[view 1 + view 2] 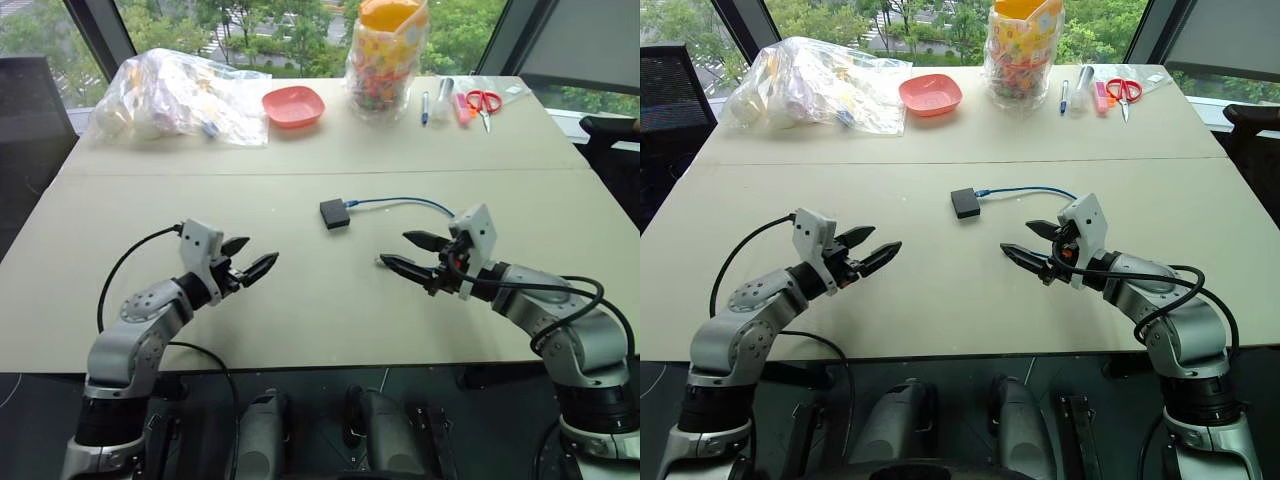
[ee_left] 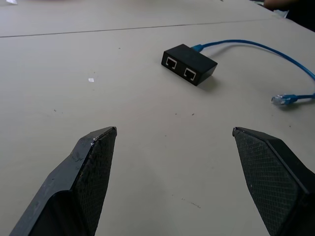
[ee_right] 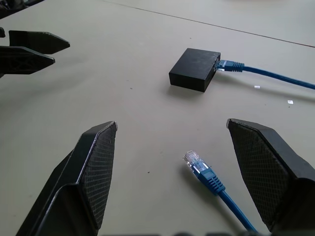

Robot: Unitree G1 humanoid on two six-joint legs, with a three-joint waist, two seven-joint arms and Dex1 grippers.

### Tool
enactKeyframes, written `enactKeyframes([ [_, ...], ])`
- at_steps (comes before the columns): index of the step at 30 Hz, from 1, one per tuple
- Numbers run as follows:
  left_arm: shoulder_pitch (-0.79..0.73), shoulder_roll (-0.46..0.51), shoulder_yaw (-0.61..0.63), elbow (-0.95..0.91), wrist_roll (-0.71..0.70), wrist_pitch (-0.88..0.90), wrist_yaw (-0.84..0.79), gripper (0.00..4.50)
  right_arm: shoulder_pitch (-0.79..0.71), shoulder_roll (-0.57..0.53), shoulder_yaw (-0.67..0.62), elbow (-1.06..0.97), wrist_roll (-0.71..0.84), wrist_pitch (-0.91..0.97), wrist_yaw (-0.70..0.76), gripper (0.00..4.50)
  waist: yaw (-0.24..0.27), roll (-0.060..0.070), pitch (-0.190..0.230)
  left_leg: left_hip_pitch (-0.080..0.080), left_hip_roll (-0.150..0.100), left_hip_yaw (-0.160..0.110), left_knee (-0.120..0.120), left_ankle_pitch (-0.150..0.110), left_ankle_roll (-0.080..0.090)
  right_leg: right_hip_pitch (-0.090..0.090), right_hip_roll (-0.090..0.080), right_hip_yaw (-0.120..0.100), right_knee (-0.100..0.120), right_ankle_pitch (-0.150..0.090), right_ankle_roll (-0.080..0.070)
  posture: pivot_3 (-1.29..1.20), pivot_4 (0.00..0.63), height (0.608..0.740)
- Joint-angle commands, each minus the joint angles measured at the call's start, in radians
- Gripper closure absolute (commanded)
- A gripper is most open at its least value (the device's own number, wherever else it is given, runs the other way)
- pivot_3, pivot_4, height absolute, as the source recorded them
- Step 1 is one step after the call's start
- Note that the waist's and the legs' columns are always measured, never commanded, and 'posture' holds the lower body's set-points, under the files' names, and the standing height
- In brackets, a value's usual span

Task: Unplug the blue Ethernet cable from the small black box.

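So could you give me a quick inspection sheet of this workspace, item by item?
Surface: beige table, bare in the middle.
Job's things: small black box with blue Ethernet cable plugged into one side; the cable's other plug lies loose on the table.
Clutter: along the far edge, plastic bag, pink dish, bag of sweets, pens, scissors.
Grippers: left hand and right hand both open, holding nothing, short of the box.
Cables: black arm cables.
Surroundings: windows, trees outside.
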Motion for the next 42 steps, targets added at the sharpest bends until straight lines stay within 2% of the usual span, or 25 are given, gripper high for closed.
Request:
enactKeyframes([
  [1, -0.019, 0.011, 0.023, -0.033, -0.019, -0.007, -0.003, 0.59, -0.008, 0.0, -0.008, -0.014, 0.0, -0.024, 0.006, 0.76, 0.0, 0.0, 0.0, 0.0, 0.0, 0.0, 0.0, 0.0, 0.0, 0.0, 0.0, 0.0, 0.0, 0.0, 0.0, 0.0, 0.15, 0.74],
  [14, -0.079, 0.053, 0.009, 0.048, 0.002, -0.032, -0.044, 0.59, 0.015, 0.016, -0.004, -0.024, -0.017, -0.05, -0.018, 0.76, 0.0, 0.0, 0.0, 0.0, 0.0, 0.0, 0.0, 0.0, 0.0, 0.0, 0.0, 0.0, 0.0, 0.0, 0.0, 0.0, 0.15, 0.74],
  [17, -0.128, 0.118, -0.008, 0.124, 0.025, -0.062, -0.138, 0.59, -0.063, 0.032, 0.028, 0.048, -0.053, -0.081, -0.017, 0.76, -0.002, 0.0, 0.0, 0.0, -0.001, 0.0, 0.0, 0.0, 0.0, 0.0, 0.0, 0.0, 0.0, 0.0, 0.0, 0.0, 0.15, 0.74],
  [20, -0.197, 0.18, 0.006, 0.2, -0.02, -0.052, -0.261, 0.59, -0.174, 0.043, 0.074, 0.161, -0.092, -0.133, 0.032, 0.76, -0.004, 0.0, 0.0, 0.001, -0.001, 0.001, 0.0, 0.0, 0.0, -0.001, 0.001, 0.0, 0.0, 0.001, -0.001, 0.0, 0.15, 0.74],
  [27, -0.319, 0.303, -0.005, 0.272, -0.066, -0.004, -0.472, 0.59, -0.4, 0.063, 0.185, 0.537, -0.26, -0.36, 0.139, 0.76, -0.001, -0.001, 0.0, -0.002, -0.002, 0.001, -0.001, 0.0, 0.0, -0.003, 0.001, 0.0, 0.0, 0.0, -0.001, 0.0, 0.15, 0.74],
  [31, -0.338, 0.351, -0.021, 0.235, -0.096, 0.045, -0.545, 0.59, -0.675, 0.132, 0.292, 1.032, -0.446, -0.598, 0.161, 0.76, -0.019, 0.0, 0.001, -0.003, -0.003, 0.003, 0.0, 0.001, 0.0, -0.004, 0.001, 0.001, 0.0, 0.001, 0.001, 0.0, 0.15, 0.74],
  [34, -0.309, 0.329, -0.014, 0.19, -0.098, 0.049, -0.505, 0.59, -0.846, 0.195, 0.339, 1.38, -0.562, -0.74, 0.106, 0.76, -0.029, -0.001, 0.001, -0.002, -0.003, 0.003, 0.0, 0.001, -0.001, -0.004, 0.001, 0.001, 0.002, 0.001, 0.0, 0.0, 0.15, 0.74],
  [36, -0.265, 0.308, 0.006, 0.145, -0.103, 0.057, -0.458, 0.59, -0.911, 0.223, 0.358, 1.525, -0.625, -0.789, 0.049, 0.76, -0.031, -0.001, 0.001, -0.002, -0.003, 0.003, -0.001, 0.001, -0.001, -0.004, 0.002, 0.001, 0.003, 0.002, 0.002, 0.0, 0.15, 0.74],
  [42, -0.134, 0.257, 0.071, 0.012, -0.136, 0.088, -0.323, 0.59, -0.976, 0.334, 0.377, 1.69, -0.746, -0.796, -0.062, 0.76, -0.034, -0.001, 0.001, -0.002, -0.002, 0.003, -0.002, 0.002, -0.001, -0.004, 0.001, 0.002, 0.004, 0.004, 0.002, 0.0, 0.15, 0.74],
])
